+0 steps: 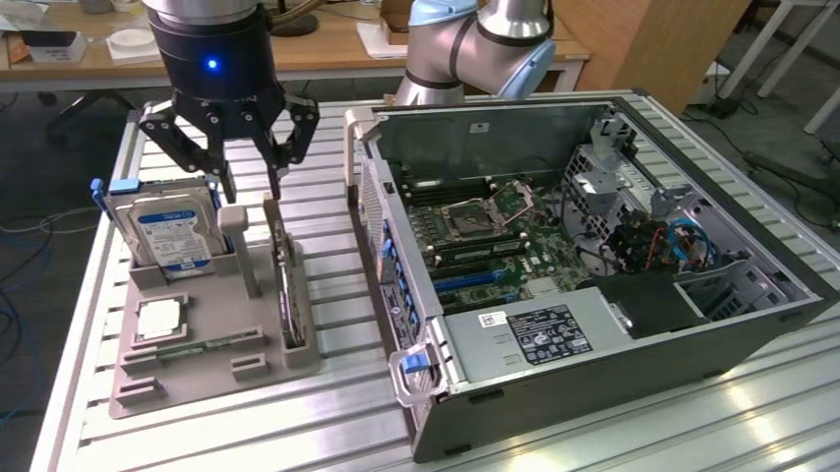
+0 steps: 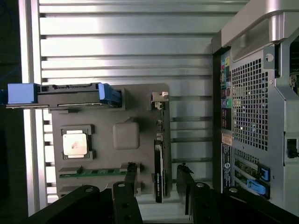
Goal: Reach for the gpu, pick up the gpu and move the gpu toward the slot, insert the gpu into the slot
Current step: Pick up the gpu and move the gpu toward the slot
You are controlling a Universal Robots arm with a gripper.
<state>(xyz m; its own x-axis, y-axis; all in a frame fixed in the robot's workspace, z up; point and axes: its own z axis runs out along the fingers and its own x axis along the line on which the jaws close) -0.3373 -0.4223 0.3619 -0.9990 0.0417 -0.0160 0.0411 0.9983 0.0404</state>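
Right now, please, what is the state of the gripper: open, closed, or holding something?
Gripper: open, holding nothing, poised over the gpu with one finger to each side. The gpu stands on edge in the grey holder tray.

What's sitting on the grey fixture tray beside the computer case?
On the tray: a hard drive upright, the gpu on edge, a processor chip lying flat and a memory stick on edge. The tray's posts cover part of the gpu's lower edge.
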